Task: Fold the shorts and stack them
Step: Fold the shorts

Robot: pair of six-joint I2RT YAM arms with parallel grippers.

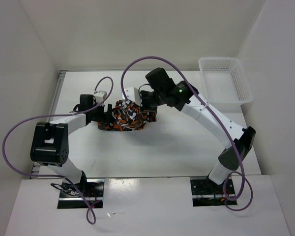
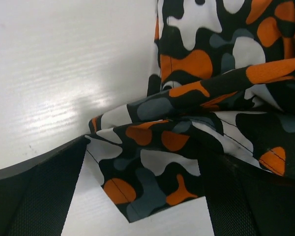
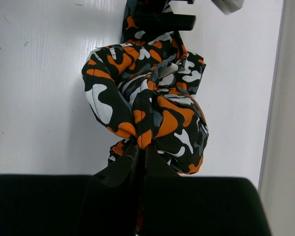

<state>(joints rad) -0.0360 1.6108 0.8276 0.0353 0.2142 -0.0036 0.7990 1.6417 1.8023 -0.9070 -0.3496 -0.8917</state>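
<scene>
The shorts (image 1: 127,116), camouflage-printed in orange, black, white and grey, hang bunched from my raised right gripper, their lower end at the table. My right gripper (image 1: 146,104) is at their right side. In the right wrist view it (image 3: 143,147) is shut on a pinched fold of the shorts (image 3: 147,103), which balloon out in front of it. My left gripper (image 1: 104,116) is at the shorts' left edge. In the left wrist view it (image 2: 143,196) is open, its fingers (image 2: 44,191) wide apart on either side of a flat corner of the shorts (image 2: 152,172) that lies on the table.
A white plastic mesh basket (image 1: 221,81) stands at the table's back right. White walls close in the table (image 1: 177,147) on the left, back and right. Purple cables loop above both arms.
</scene>
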